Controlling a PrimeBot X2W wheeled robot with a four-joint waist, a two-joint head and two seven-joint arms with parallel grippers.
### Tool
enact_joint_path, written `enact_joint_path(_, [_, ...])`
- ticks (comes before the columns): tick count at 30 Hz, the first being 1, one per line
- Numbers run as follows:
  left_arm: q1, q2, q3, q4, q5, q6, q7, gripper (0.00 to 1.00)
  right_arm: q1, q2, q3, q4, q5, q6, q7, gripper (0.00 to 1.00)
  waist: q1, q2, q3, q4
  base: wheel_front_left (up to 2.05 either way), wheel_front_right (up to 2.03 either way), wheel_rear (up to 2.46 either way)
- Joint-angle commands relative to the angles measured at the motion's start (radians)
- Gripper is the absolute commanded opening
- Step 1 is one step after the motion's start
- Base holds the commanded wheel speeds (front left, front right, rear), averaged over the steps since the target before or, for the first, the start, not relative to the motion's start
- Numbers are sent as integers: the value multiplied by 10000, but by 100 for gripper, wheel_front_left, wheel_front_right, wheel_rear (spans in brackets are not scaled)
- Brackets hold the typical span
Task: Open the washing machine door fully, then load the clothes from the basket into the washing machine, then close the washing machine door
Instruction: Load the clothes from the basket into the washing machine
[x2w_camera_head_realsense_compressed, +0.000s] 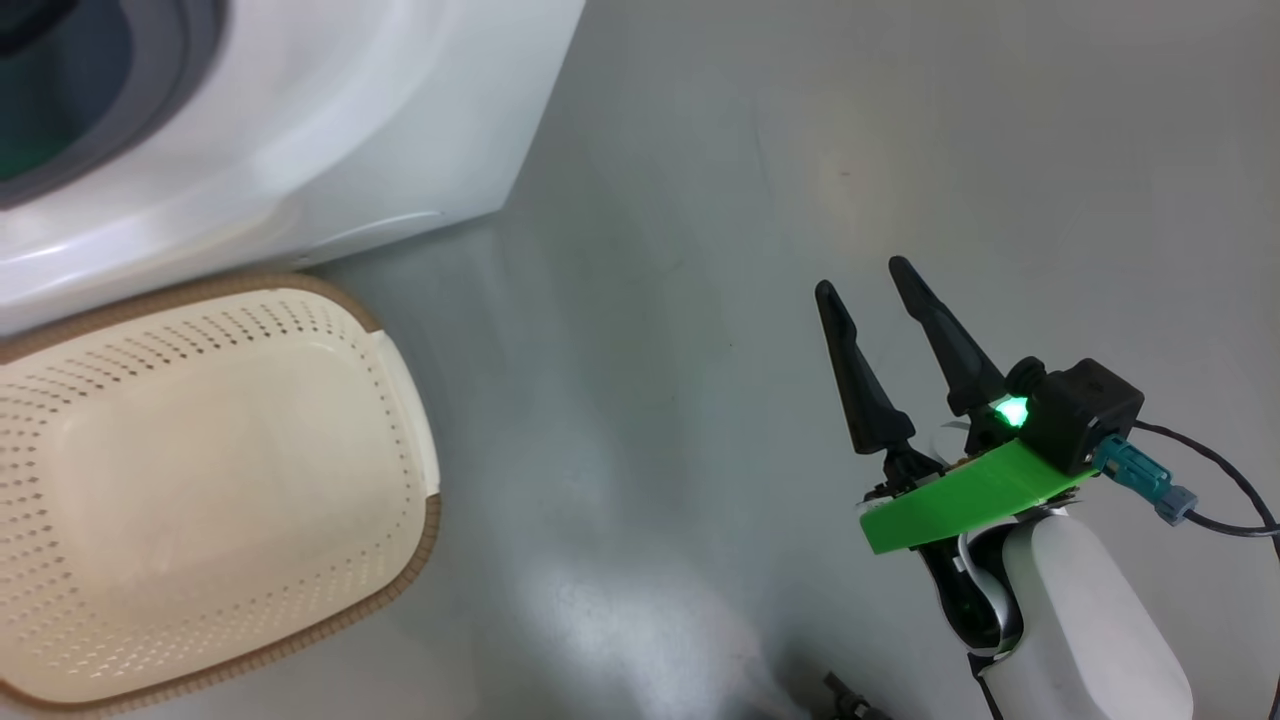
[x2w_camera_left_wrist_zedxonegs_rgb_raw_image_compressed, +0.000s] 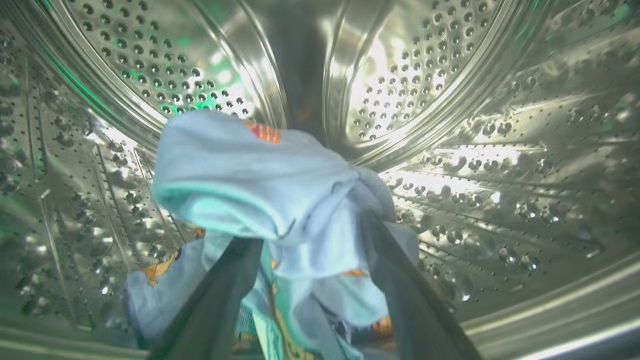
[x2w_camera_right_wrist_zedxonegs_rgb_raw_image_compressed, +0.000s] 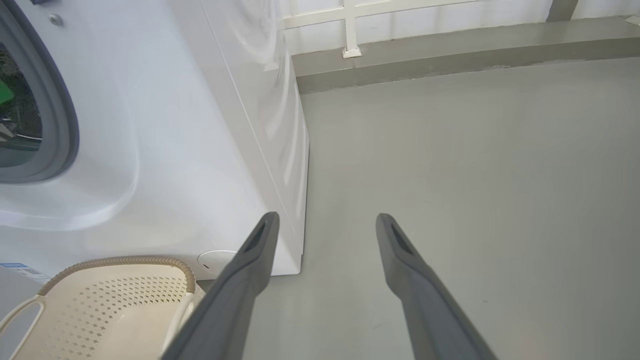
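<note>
In the left wrist view, my left gripper (x2w_camera_left_wrist_zedxonegs_rgb_raw_image_compressed: 310, 235) is deep inside the washing machine's steel drum (x2w_camera_left_wrist_zedxonegs_rgb_raw_image_compressed: 500, 150). Its two dark fingers (x2w_camera_left_wrist_zedxonegs_rgb_raw_image_compressed: 220, 300) stand wide apart. The light blue clothes (x2w_camera_left_wrist_zedxonegs_rgb_raw_image_compressed: 250, 175) with orange prints lie bunched over and between the fingertips, and more fabric sits on the drum floor below. The white washing machine (x2w_camera_head_realsense_compressed: 350, 120) fills the head view's upper left, its grey gasket (x2w_camera_head_realsense_compressed: 150, 80) at the corner. The cream basket (x2w_camera_head_realsense_compressed: 400, 400) stands before it, with no clothes in the part I see. My right gripper (x2w_camera_head_realsense_compressed: 865, 278) hangs open over the floor. The washing machine door is out of view.
Grey floor (x2w_camera_head_realsense_compressed: 700, 300) spreads to the right of the machine and basket. In the right wrist view, the right gripper (x2w_camera_right_wrist_zedxonegs_rgb_raw_image_compressed: 326, 216) points past the washing machine's (x2w_camera_right_wrist_zedxonegs_rgb_raw_image_compressed: 175, 125) front corner, the basket (x2w_camera_right_wrist_zedxonegs_rgb_raw_image_compressed: 115, 300) is at lower left, and a low ledge (x2w_camera_right_wrist_zedxonegs_rgb_raw_image_compressed: 450, 55) and white railing run along the back.
</note>
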Motion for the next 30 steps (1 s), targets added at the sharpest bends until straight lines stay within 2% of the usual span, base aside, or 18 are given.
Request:
enact_joint_path(1, [-179,339,33,-5,-10,-13,-17,100,107,18,205,-149,0,16,-118,100,0,0,-140,118,0,0,0])
enact_joint_path(12, [512,27,-394,377,-462,-26,-22,100,121,18,179,21,-84,16,-118,100,0,0,-942,515,0,0,0])
enact_joint_path(19, [1565,-93,-484,-263,-744,-27,-23,100,204,18,116,188,-160,16,-118,100,0,0,-1626,825,0,0,0])
enact_joint_path(30, [3762,-523,-286,-1781,-620,-28,-24,100,504,18,-148,565,-476,16,-118,100,0,0,-3033,1487,0,0,0])
